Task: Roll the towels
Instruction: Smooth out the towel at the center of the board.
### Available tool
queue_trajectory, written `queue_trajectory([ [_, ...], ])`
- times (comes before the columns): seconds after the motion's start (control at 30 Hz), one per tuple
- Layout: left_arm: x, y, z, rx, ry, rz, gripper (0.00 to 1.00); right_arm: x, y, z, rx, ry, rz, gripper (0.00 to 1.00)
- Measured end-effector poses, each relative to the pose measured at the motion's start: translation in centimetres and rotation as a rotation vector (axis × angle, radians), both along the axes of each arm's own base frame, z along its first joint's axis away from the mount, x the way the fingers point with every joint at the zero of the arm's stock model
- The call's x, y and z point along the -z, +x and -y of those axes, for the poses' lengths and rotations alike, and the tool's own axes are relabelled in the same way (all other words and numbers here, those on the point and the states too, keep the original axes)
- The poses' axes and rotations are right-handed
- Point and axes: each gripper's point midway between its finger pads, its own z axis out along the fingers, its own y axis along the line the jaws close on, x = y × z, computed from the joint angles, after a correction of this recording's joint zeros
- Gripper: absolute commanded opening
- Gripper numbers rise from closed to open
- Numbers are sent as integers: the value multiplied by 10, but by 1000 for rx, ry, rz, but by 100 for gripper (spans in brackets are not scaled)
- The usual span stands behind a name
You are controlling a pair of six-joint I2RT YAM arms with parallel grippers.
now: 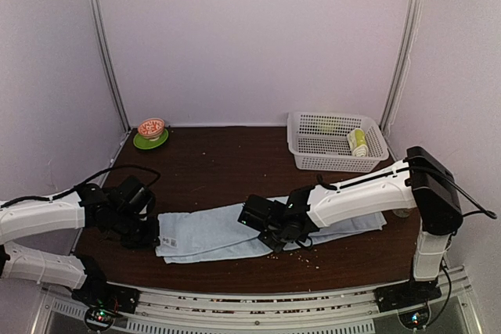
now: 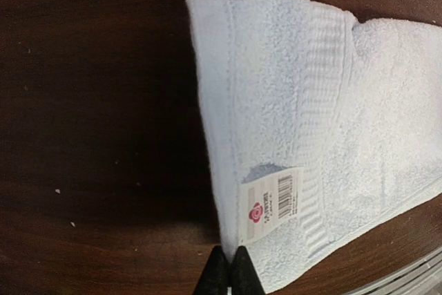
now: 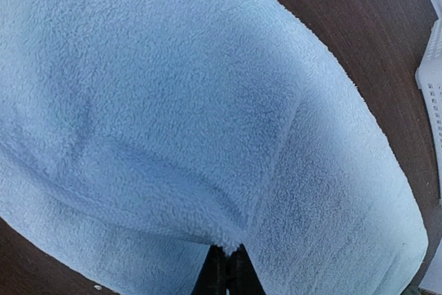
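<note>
The pale-blue towel (image 1: 211, 232) lies folded lengthwise across the dark table, its white tag (image 2: 271, 202) near the left end. My left gripper (image 1: 149, 234) is shut on the towel's left edge (image 2: 231, 257), pinching it just below the tag. My right gripper (image 1: 275, 236) is shut on a fold of the same towel (image 3: 226, 252) near its middle, at the front edge. The lime-green towel (image 1: 358, 141) sits rolled in the white basket (image 1: 313, 160) at the back right.
A green saucer with a small red-patterned bowl (image 1: 151, 132) stands at the back left. Crumbs lie on the table in front of the towel. The table's metal front rail (image 1: 258, 303) runs close in front of the grippers. The basket's corner (image 3: 431, 81) shows beside the towel.
</note>
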Motion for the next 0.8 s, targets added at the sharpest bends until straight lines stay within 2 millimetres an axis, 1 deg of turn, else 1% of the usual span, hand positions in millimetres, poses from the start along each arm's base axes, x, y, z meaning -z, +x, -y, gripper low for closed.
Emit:
queue_trajectory([
  [0.2, -3, 0, 0, 0, -5, 6, 0, -2, -1, 1, 4, 5, -1, 0],
  [0.3, -10, 2, 2, 1, -17, 20, 0, -13, -3, 3, 1, 28, -1, 0],
  [0.43, -16, 4, 3, 1, -30, 35, 0, -32, -9, 7, -4, 80, -8, 0],
  [0.5, -16, 4, 4, 2, -30, 36, 0, -36, -11, 8, -6, 97, -16, 0],
  [0.57, -16, 4, 4, 3, -29, 35, 0, -36, -15, 9, -14, 104, -32, 0],
  [0.8, -15, 4, 4, 7, -25, 31, 0, -18, -35, 13, -46, 87, -110, 0],
])
